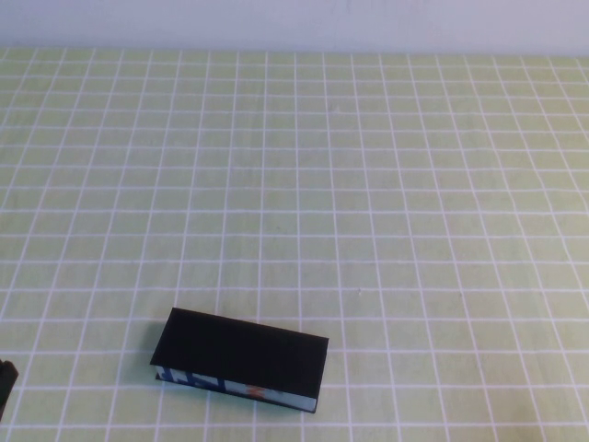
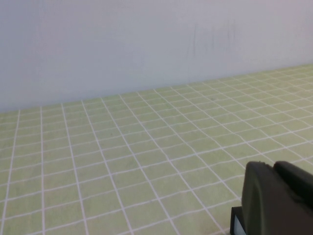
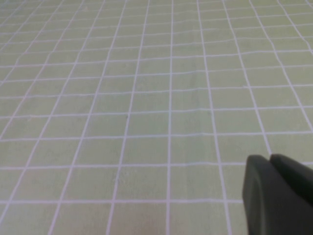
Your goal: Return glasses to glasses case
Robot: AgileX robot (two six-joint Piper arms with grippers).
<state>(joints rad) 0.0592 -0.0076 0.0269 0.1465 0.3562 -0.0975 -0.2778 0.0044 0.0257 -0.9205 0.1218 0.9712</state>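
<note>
The glasses case [image 1: 241,359] lies closed on the checked green cloth at the front, left of centre, with its printed strip facing the robot. One corner of it shows in the left wrist view [image 2: 236,223], just behind my left gripper. The glasses are out of view. My left gripper [image 2: 273,167] is shut and empty, raised at the front left beside the case; a dark bit of it shows in the high view [image 1: 5,379]. My right gripper [image 3: 270,159] is shut and empty over bare cloth, and is outside the high view.
The green cloth with white grid lines [image 1: 368,184] covers the whole table. A pale wall [image 2: 146,44] stands along the far edge.
</note>
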